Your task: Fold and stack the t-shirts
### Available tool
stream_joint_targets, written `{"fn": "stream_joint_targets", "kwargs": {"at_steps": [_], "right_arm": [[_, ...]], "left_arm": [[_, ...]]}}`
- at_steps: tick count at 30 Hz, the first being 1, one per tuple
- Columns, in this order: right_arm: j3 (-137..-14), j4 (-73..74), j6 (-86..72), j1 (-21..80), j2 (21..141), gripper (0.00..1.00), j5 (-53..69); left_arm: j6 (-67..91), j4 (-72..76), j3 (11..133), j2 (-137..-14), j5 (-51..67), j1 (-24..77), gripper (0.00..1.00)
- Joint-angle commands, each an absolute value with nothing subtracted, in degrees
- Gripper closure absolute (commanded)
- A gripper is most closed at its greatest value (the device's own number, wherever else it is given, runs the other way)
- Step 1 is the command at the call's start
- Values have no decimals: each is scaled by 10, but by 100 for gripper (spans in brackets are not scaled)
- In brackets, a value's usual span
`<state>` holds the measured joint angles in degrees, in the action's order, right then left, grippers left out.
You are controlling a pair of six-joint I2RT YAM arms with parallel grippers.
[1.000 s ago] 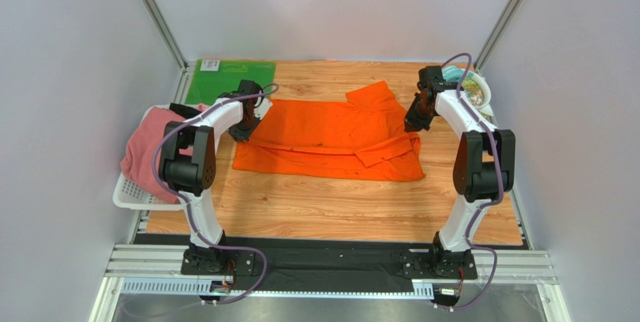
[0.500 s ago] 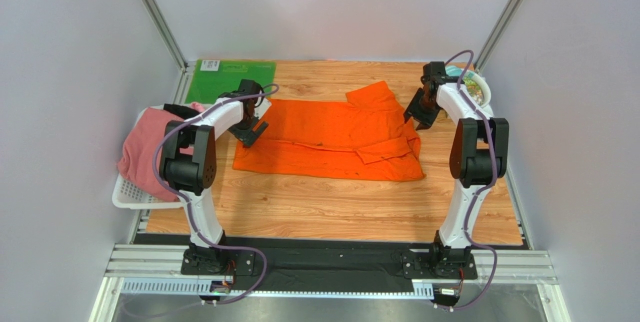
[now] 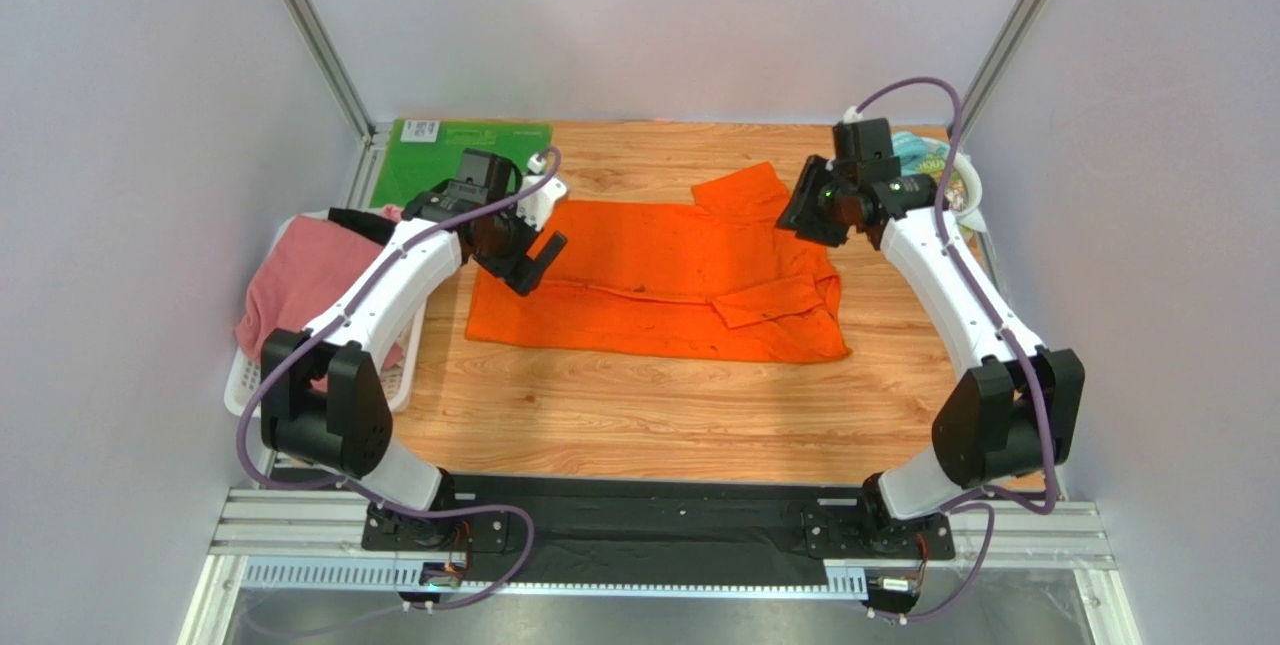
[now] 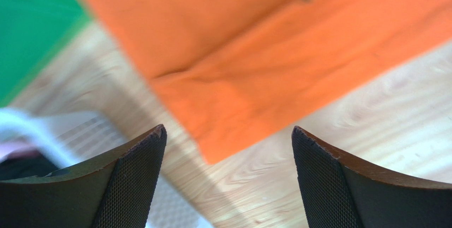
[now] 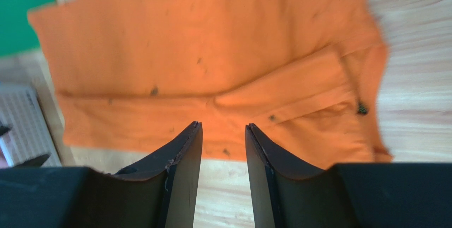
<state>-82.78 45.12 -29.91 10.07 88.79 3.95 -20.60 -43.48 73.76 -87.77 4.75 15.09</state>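
The orange t-shirt (image 3: 661, 278) lies folded lengthwise on the wooden table, with one sleeve (image 3: 747, 191) sticking out toward the back. My left gripper (image 3: 526, 252) hovers above its left end, jaws wide open and empty; its wrist view shows the shirt's corner (image 4: 254, 53) below. My right gripper (image 3: 804, 210) hangs above the shirt's right end, open with a narrow gap and nothing in it; the whole shirt (image 5: 212, 53) fills its view. A pink t-shirt (image 3: 293, 293) and a black t-shirt (image 3: 353, 221) lie in the white basket (image 3: 256, 390) at the left.
A green mat (image 3: 451, 158) lies at the back left, also seen as the green mat (image 4: 26, 26) in the left wrist view. A bowl (image 3: 957, 180) sits at the back right edge. Bare wood (image 3: 676, 420) stretches in front of the shirt.
Both grippers went from shut on the orange shirt's ends to open and rose off it. The right gripper swung back-left over the sleeve; the shirt stays flat.
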Motion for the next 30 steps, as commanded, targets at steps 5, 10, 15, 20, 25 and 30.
{"fn": "stream_joint_targets", "kwargs": {"at_steps": [5,10,15,20,25,30], "right_arm": [[-692,419,-301,192,904,63,74],[-671,410,-305,230,930,66,69],[-660,396,-312,247,950,67,73],[-662,387,-314,259,982,69,76],[-665,375,-314,260,1025,71,76],[-685,370,-313,261,1062,73,71]], "left_arm": [[-215,-412,717,-992,119,178,11],[-208,-399,738,-1044,93,178,13],[-210,-389,713,-1055,69,180,14],[-214,-375,686,-1046,54,186,14],[-218,-372,679,-1036,44,189,14],[-222,-367,670,-1027,33,191,14]]}}
